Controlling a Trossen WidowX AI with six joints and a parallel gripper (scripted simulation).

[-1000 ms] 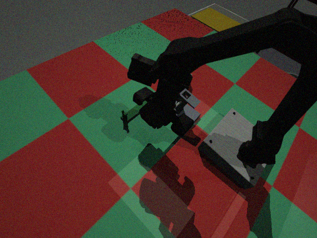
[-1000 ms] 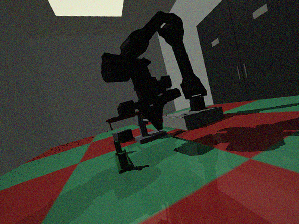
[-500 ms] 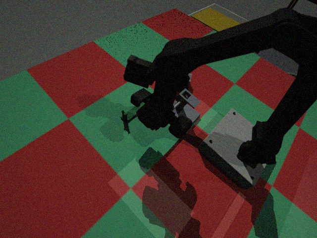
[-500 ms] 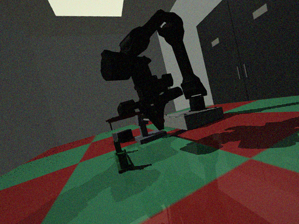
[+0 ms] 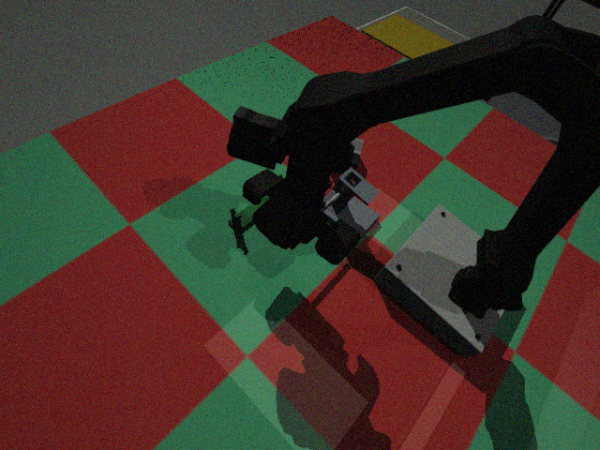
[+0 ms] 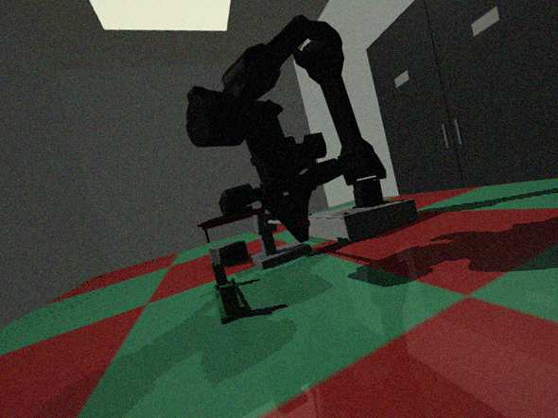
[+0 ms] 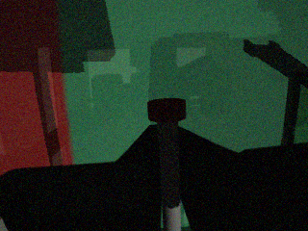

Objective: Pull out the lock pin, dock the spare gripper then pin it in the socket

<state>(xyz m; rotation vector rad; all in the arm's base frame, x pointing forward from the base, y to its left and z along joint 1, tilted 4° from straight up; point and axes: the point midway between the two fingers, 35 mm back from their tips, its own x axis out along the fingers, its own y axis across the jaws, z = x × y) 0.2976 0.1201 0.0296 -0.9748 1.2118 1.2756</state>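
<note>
My gripper [image 6: 300, 230] [image 7: 161, 132] is shut on the lock pin [image 7: 166, 110]. The pin's dark red head and grey shaft show in the wrist view. Its pale end [image 5: 333, 199] [image 6: 275, 222] points toward the mount's post; whether its tip touches the post is unclear. The grey mount [image 5: 364, 217] [image 6: 285, 256] has a square socket [image 5: 360, 187] at its top, its opening looking dark and empty. A dark upright form with a grey block [image 6: 232, 253] stands left of the mount; it may be the spare gripper, but is too dark to be sure. My fingertips are hidden in the top view.
A thin dark red bar [image 6: 230, 219] spans behind the grey block. A dark thin frame [image 7: 291, 111] shows at the wrist view's right. The arm's pale base plate [image 5: 436, 242] is beside the mount. A yellow panel [image 5: 404, 35] lies at the far edge.
</note>
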